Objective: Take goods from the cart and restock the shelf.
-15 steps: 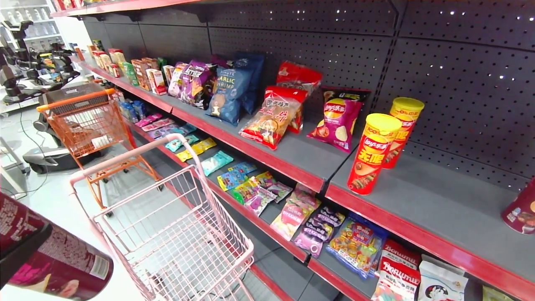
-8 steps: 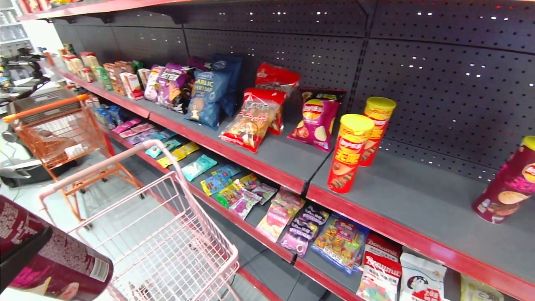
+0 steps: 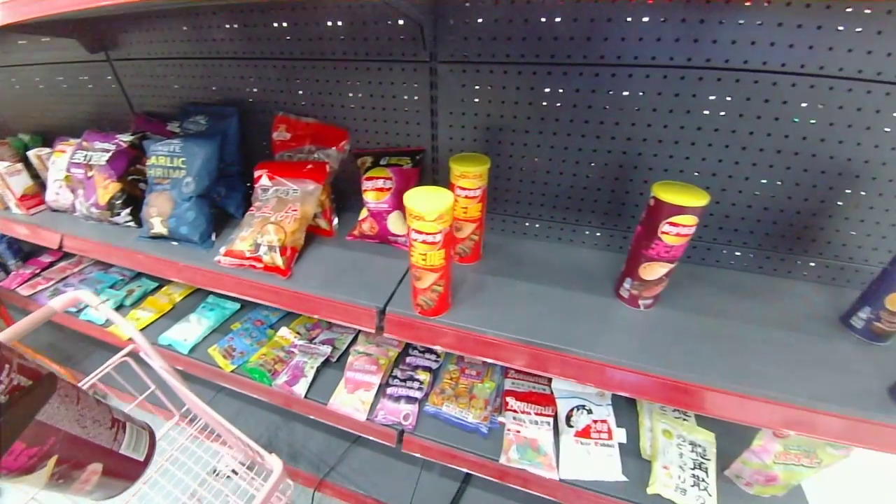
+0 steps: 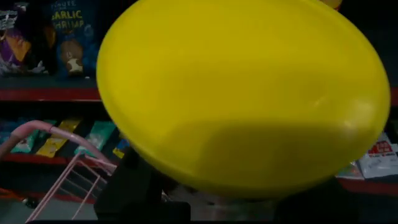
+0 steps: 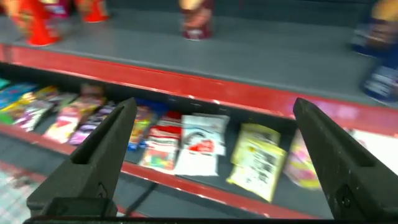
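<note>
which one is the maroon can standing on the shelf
Find the middle shelf, grey with a red front edge. Right of the red cans, one can stands alone near the pegboard. It is maroon under a yellow lid, unlike the red pair and the blue can farther right.

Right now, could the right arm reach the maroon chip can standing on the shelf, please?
Probably yes: the right gripper is open, empty and faces the shelf, where the maroon chip can stands alone.

The right gripper (image 5: 214, 106) has two matte black fingers (image 5: 93, 168), broad at the base, tapering to blunt wedge tips. The left gripper (image 3: 28, 413) is likewise plain black.
</note>
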